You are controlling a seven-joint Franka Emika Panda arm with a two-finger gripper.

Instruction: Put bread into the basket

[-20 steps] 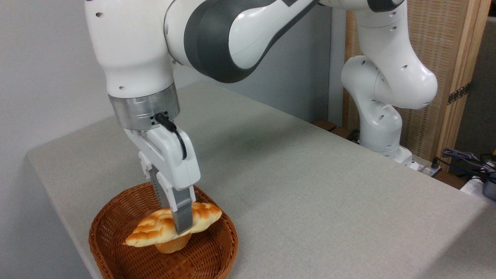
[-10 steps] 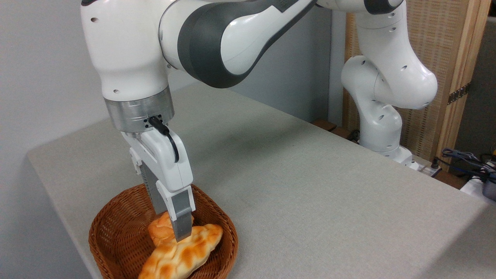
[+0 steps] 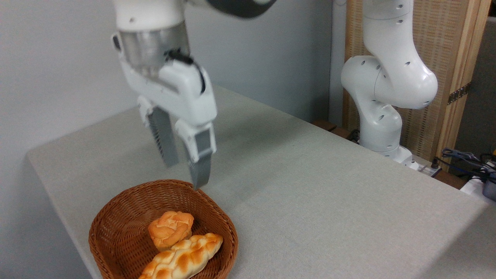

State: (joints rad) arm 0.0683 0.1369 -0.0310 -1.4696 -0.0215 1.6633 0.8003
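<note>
Golden braided loaf (image 3: 182,259) lies inside reddish-brown woven wicker basket (image 3: 116,217), touching small round orange bun (image 3: 171,229).
Gripper (image 3: 185,173) at basket's 12 o'clock, fingers apart, empty.

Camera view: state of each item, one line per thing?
bread: lying in the basket, leaning on the bun, not gripped.
bun: in the basket, touching the bread.
basket: upright on the table, holding both pieces.
gripper: open, empty, above the basket's far rim.
table: bare apart from the basket.
</note>
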